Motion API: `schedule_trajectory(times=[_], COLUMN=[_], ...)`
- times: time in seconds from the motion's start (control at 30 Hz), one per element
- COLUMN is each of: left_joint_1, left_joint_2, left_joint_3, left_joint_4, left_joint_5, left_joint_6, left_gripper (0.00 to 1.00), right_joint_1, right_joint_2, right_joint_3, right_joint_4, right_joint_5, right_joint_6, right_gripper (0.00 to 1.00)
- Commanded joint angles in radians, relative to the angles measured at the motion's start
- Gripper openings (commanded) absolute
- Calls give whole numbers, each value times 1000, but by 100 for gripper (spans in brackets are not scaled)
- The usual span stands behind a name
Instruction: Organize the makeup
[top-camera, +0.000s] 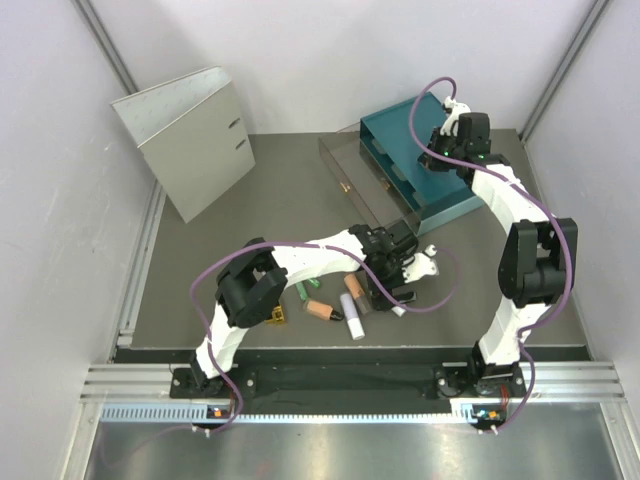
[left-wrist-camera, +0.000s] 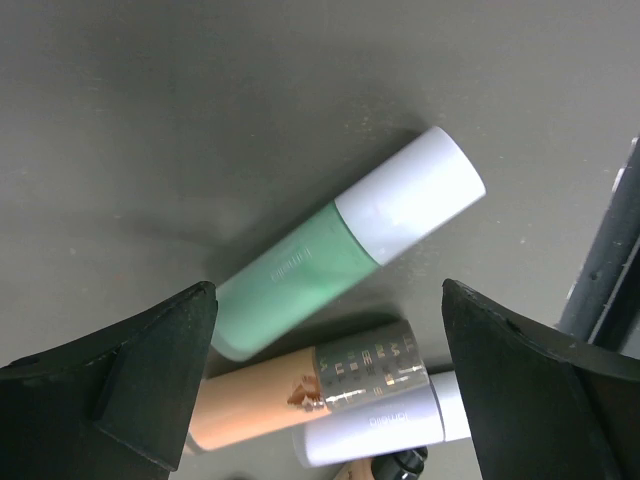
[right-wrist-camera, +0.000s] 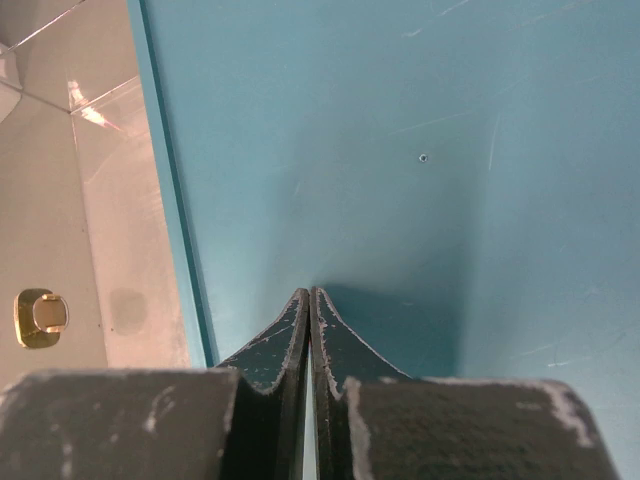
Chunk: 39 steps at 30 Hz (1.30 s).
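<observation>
the left end effector (left-wrist-camera: 327, 290) fills the bottom of its own wrist view, its two black fingers (left-wrist-camera: 150, 370) spread wide with nothing between them but air, hovering low over the green tube with the white cap (left-wrist-camera: 300, 275). that tube lies flat and diagonal on the table (left-wrist-camera: 150, 120), cap pointing up and to the right. the peach-orange tube (left-wrist-camera: 255, 400) lies just beside its lower end, and the white-lilac tube (left-wrist-camera: 370, 430) is tucked against that one. seen from above, this cluster sits in the near middle of the table, with a plain green tube (top-camera: 303, 291) and the gold-and-black block (top-camera: 277, 317) a little further to the left. the capped tube looks like a light, stiff plastic cylinder, smooth and round (so likely to roll or squirt out of a lopsided pinch). the best hold is probably across the green barrel near its middle, with the fingers square to its length. the near finger has little room beside the peach-orange tube and could nudge it. well apart, at the far right, the right end effector (right-wrist-camera: 310, 305) is closed, fingers pressed together and holding nothing, just over the flat top of the teal drawer box (right-wrist-camera: 400, 150). the clear plastic drawer (right-wrist-camera: 110, 200) with its gold handle (right-wrist-camera: 40, 318) is pulled out of it, and a grey file box (top-camera: 190, 135) stands at the far left.
</observation>
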Motion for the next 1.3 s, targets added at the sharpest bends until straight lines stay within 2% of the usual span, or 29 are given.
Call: schedule_trajectory(times=[0.0, 0.13, 0.37, 0.47, 0.5, 0.6, 0.7, 0.87, 1.27], left_joint_1=[-2, -3, -3, -3, -2, -3, -3, -3, -3], left_joint_2=[27, 47, 71, 82, 85, 82, 79, 59, -106], left_joint_3=[34, 30, 11, 25, 28, 25, 28, 39, 59], left_joint_4=[34, 54, 58, 37, 26, 19, 11, -17, 11], left_joint_5=[9, 6, -15, -19, -16, -14, -11, 14, -17], left_joint_6=[14, 14, -1, -9, -15, -20, -18, -34, -103], left_gripper=[98, 97, 82, 62, 43, 29, 2, 0, 0], right_joint_1=[21, 21, 21, 21, 23, 21, 21, 21, 21], right_joint_2=[23, 29, 38, 41, 39, 41, 42, 44, 64], right_joint_3=[-30, -23, -11, -5, -5, -2, 0, 4, 27], right_joint_4=[-186, -186, -189, -192, -194, -192, -192, -191, -192], right_joint_5=[14, 8, 4, 3, 3, 4, 4, 8, 8], right_joint_6=[-23, -24, -28, -28, -26, -26, -28, -23, -15], right_gripper=[0, 0, 0, 0, 0, 0, 0, 0, 0])
